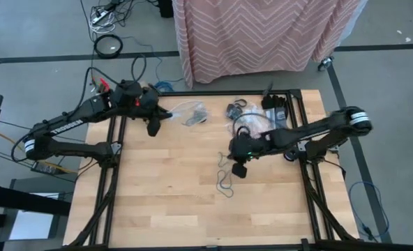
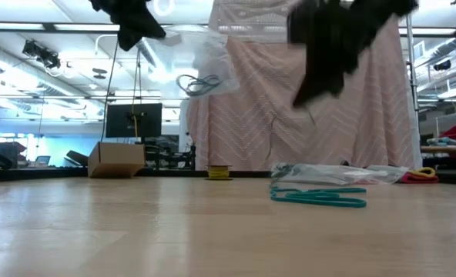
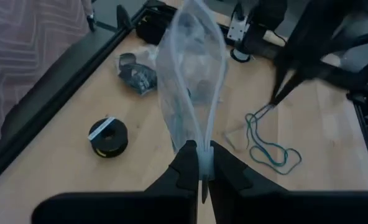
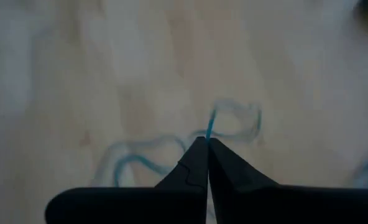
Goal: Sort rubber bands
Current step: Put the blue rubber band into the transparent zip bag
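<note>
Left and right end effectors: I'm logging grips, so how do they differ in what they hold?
The left end effector is shut on a clear plastic bag lifted off the table; the right end effector is shut on a thin teal rubber band that trails on the wooden table. Only the right one is pinched fully closed.

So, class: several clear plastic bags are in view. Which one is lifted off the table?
The clear bag pinched in the left gripper; it hangs in the air, while the other bags lie flat on the table.
</note>
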{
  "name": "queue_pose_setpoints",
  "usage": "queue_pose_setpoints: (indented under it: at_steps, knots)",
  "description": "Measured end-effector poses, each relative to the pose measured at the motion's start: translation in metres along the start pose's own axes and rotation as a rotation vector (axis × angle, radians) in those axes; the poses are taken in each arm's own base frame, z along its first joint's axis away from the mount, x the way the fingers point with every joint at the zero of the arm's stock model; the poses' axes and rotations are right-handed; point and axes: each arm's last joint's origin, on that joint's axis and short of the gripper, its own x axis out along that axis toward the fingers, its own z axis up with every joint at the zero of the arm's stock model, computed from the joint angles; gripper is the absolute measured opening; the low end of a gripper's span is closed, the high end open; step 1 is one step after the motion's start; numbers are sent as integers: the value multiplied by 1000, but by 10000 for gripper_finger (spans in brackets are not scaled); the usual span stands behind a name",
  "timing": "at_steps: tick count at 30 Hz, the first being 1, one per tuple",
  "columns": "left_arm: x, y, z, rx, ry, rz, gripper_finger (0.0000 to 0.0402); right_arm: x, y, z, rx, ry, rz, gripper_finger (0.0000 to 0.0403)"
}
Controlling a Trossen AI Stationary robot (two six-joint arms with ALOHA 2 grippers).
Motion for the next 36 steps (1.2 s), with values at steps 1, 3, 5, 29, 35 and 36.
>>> queue_pose_setpoints:
  at_steps: [1,3,5,29,35,36]
  knots:
    - [3,0,0,1,4,-3,25,-14,1,8,-1,-54,-2,1]
    - [13,-1,1,5,19,-11,25,-44,2,25,6,-170,-10,0]
    - [23,-2,1,9,44,-19,25,-68,2,38,-15,-264,-30,0]
    - [122,-42,-6,80,75,-198,25,-161,-7,108,-191,-597,-151,0]
    - [122,-42,-6,76,75,-198,25,-148,-4,109,-211,-561,-121,0]
    - [122,-42,-6,77,72,-198,25,-145,-3,110,-213,-556,-122,0]
